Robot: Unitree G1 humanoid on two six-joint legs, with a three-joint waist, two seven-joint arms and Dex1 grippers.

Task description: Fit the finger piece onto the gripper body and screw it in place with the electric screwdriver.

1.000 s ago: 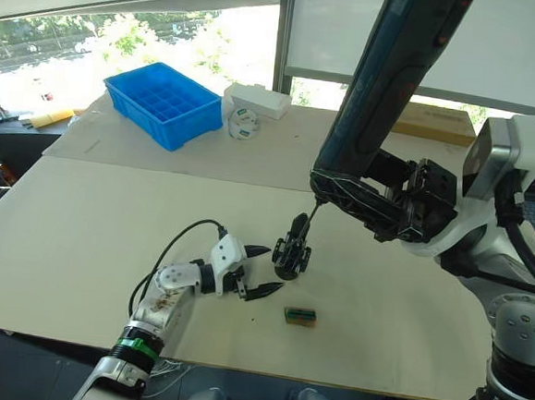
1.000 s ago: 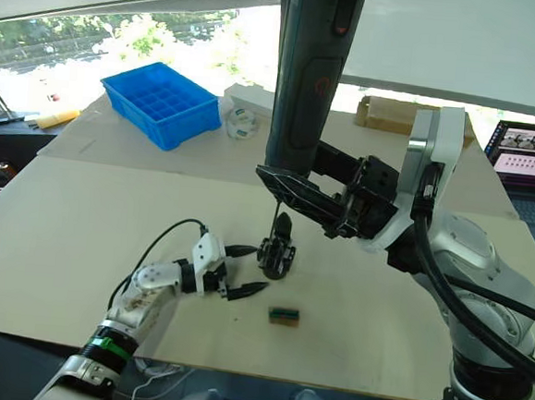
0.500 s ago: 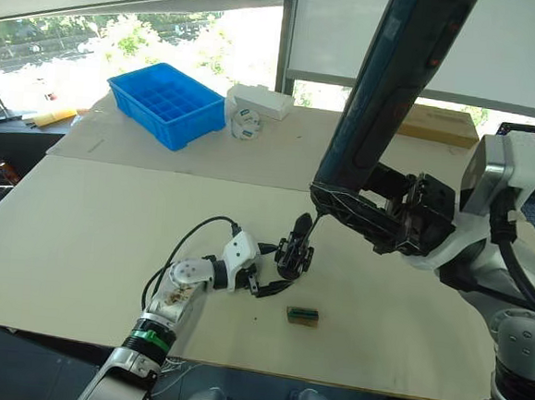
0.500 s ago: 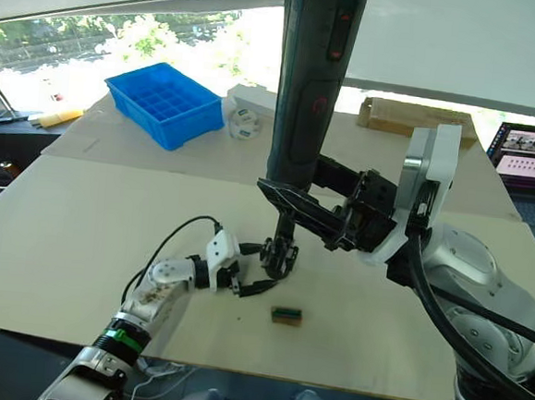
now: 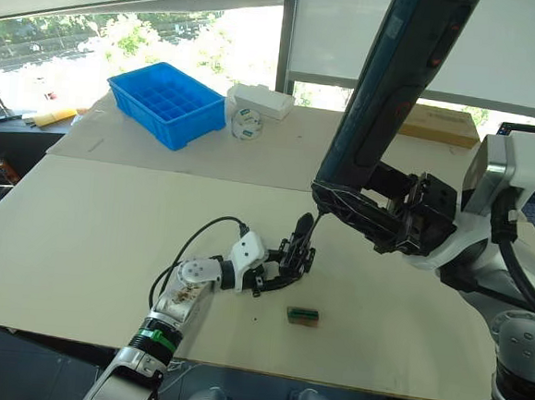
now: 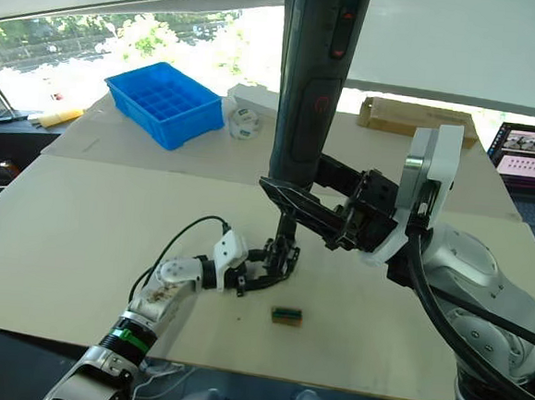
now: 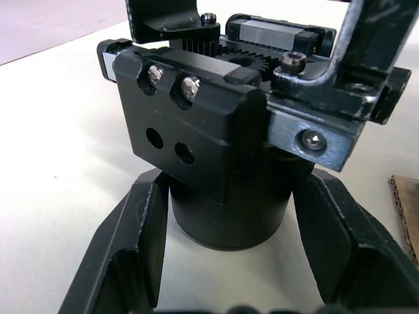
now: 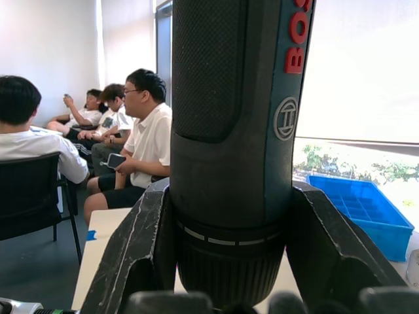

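**Gripper body gripped by the left fingers, screwdriver bit at its top**

Gripper body (image 5: 295,256) stands on the near half of the pale table (image 5: 89,232), roughly mid-width, well in from every edge. Its pointed black finger sticks up from the squat round base.

The left arm reaches forward low over the table, wrist turned inward, so the left gripper (image 5: 276,270) meets the body from the robot's left. The left wrist view shows its two black fingers (image 7: 127,252) closed on either side of the round base (image 7: 229,216), gripping it.

The right arm is bent in from the right, forearm raised above the table. The right gripper (image 6: 326,219) is clamped around the electric screwdriver (image 6: 312,83), one finger (image 8: 141,242) on each side of the barrel just above the collar. The tool stands nearly upright, leaning slightly, its thin bit pointing down beside the upright finger to the body at its foot; whether the tip actually touches cannot be told.

A small green-topped brown block (image 5: 301,315) lies just in front of the body, nearer the front edge. A blue compartment tray (image 5: 167,103), a white box (image 5: 261,99) and a tape roll (image 5: 246,124) sit well apart at the far left; bare table lies between them and the work.
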